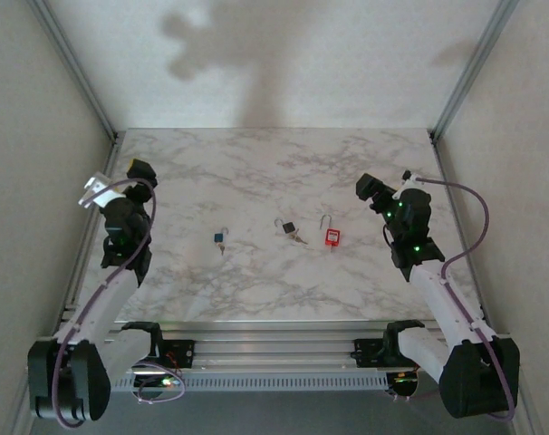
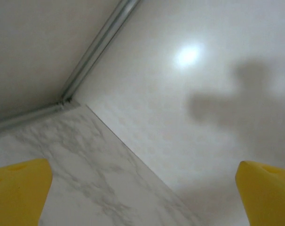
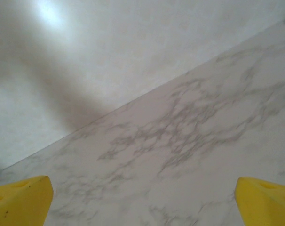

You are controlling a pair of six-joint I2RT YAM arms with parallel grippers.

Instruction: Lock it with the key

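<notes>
Three small padlocks lie in a row mid-table. On the left is a blue padlock (image 1: 219, 239), in the middle a dark padlock (image 1: 288, 226) with a key (image 1: 299, 238) lying against its right side, and on the right a red padlock (image 1: 332, 236). All three shackles look raised. My left gripper (image 1: 139, 173) (image 2: 142, 172) hovers open near the table's left edge, well left of the blue padlock. Right of the red padlock, my right gripper (image 1: 369, 188) (image 3: 142, 183) hangs open, with nothing between its yellow fingertips (image 3: 25, 197).
The marble tabletop (image 1: 256, 172) is bounded by white walls at the back and sides, with metal frame posts (image 1: 75, 68) in the rear corners. Both wrist views look at bare marble and the back wall.
</notes>
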